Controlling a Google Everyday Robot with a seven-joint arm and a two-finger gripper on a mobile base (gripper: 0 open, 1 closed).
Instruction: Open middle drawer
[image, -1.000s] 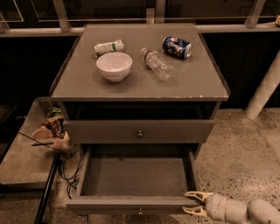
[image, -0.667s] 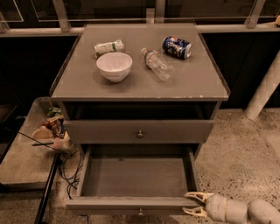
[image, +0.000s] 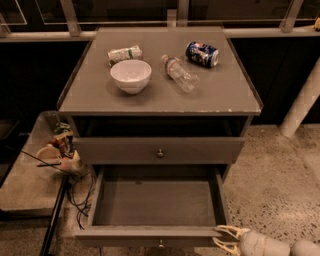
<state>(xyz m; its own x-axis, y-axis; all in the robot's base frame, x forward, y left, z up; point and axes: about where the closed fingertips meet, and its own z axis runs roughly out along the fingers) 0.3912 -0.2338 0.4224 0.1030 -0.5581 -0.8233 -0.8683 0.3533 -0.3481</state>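
The middle drawer (image: 155, 202) is pulled far out of the grey cabinet, showing a plain grey bare inside. Its small round knob (image: 160, 244) sits on the front edge at the bottom of the view. Above it is another grey drawer front (image: 125, 151) with a round knob, nearly closed. My gripper (image: 221, 238) reaches in from the lower right at the right front corner of the pulled-out drawer. Its pale fingers (image: 231, 230) are closed at the drawer's edge.
On the cabinet top (image: 220, 95) lie a white bowl (image: 130, 75), a clear plastic bottle (image: 179, 73), a blue can (image: 202, 53) and a small green-white packet (image: 124, 53). A low shelf (image: 25, 185) with odds and cables stands left. A white post (image: 301, 102) rises on the right.
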